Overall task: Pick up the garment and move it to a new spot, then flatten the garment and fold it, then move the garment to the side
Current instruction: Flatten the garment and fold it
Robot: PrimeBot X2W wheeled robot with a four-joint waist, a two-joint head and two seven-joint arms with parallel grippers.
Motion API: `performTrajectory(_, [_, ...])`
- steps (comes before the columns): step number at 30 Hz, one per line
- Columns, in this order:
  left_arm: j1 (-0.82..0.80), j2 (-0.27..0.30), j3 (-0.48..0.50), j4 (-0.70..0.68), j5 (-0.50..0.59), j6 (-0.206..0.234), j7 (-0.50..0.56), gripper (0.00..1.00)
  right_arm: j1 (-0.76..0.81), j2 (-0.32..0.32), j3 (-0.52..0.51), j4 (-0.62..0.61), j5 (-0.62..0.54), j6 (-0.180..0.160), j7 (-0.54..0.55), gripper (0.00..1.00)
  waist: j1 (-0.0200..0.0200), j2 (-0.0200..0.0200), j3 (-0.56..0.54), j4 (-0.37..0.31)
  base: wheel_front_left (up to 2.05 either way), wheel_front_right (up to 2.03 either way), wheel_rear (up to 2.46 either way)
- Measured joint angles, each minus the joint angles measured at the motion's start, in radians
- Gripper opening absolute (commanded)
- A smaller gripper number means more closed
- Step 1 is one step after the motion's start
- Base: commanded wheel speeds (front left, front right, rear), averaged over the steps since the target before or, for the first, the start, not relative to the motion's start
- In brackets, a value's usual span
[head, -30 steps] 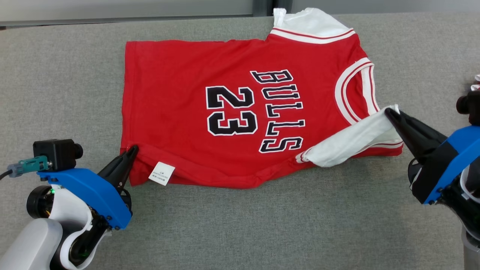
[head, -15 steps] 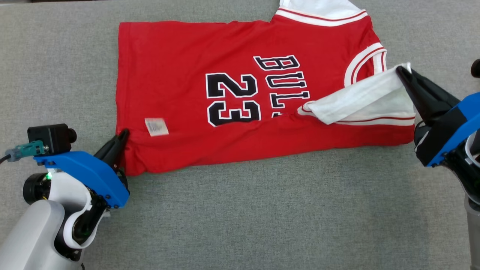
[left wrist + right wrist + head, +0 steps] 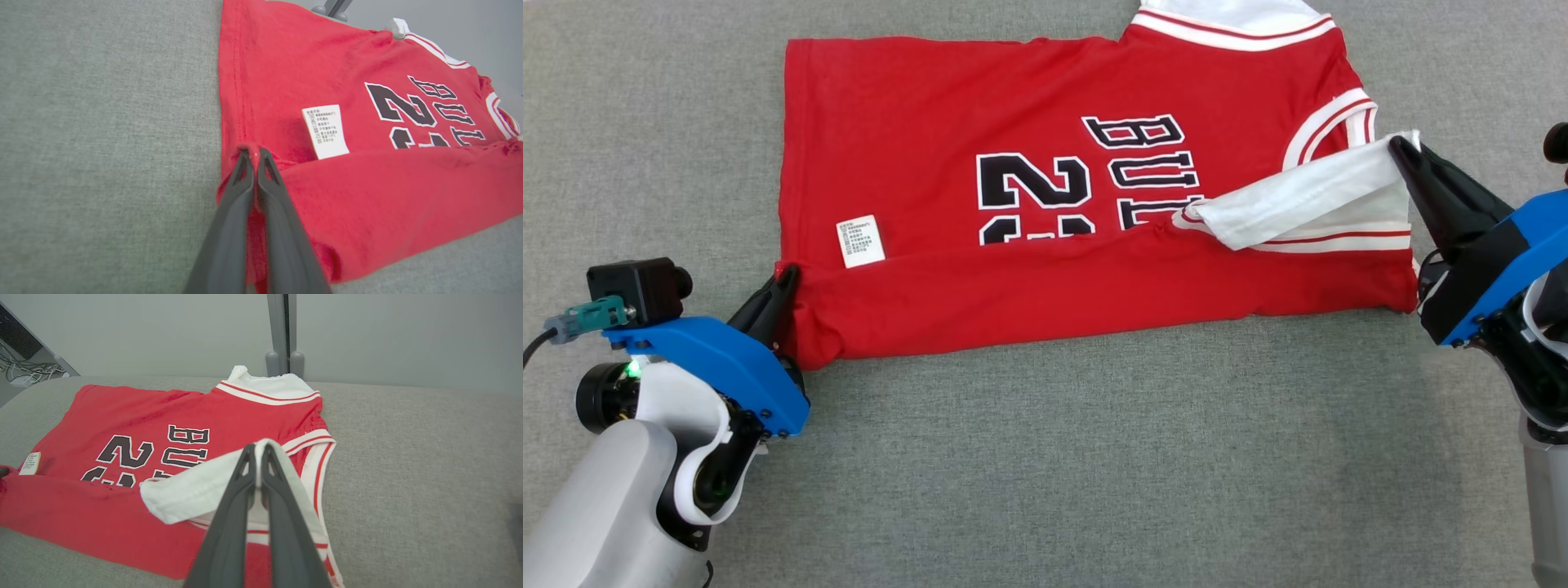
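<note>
The garment (image 3: 980, 106) is a red jersey with white trim and black "BULLS 23" lettering, spread on a grey fabric surface (image 3: 1054, 474). Its near edge is folded up over the lower part of the number. My left gripper (image 3: 788, 276) is shut on the jersey's near left hem corner, seen close up in the left wrist view as red cloth (image 3: 367, 196) pinched between the fingers (image 3: 229, 212). My right gripper (image 3: 1396, 147) is shut on the white sleeve (image 3: 1298, 204) at the right, lifted slightly; in the right wrist view the sleeve (image 3: 192, 490) drapes from the fingertips. A white care label (image 3: 860, 242) faces up.
The grey surface stretches wide in front of the jersey and to its left (image 3: 645, 122). In the right wrist view a pale wall with a grey post (image 3: 282, 330) rises behind the surface, and cables (image 3: 24, 371) lie at the far left.
Both grippers carried the near edge of the jersey away from me, so the fold covers more of the number and lettering. The head camera tilted down too.
</note>
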Motion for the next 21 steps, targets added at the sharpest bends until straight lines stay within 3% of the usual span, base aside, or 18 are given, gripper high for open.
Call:
performTrajectory(5, [-0.005,-0.004,-0.012,0.017,0.018,0.001,-0.014,1.00,-0.003,0.012,0.007,0.008,0.001,0.000,-0.035,1.00,0.0000,0.0000,-0.012,0.003,0.00,0.00,0.00])
performTrajectory(12, [0.032,0.005,-0.027,0.017,0.078,0.056,-0.054,1.00,0.023,0.025,-0.018,0.002,0.004,0.000,-0.078,1.00,0.0000,0.0000,-0.050,0.006,0.00,0.00,0.00])
performTrajectory(21, [0.097,-0.024,-0.065,-0.024,0.128,0.115,-0.110,1.00,0.167,0.114,-0.122,-0.008,-0.084,0.000,0.013,1.00,-0.0003,0.0000,-0.097,0.005,0.00,0.00,0.00])
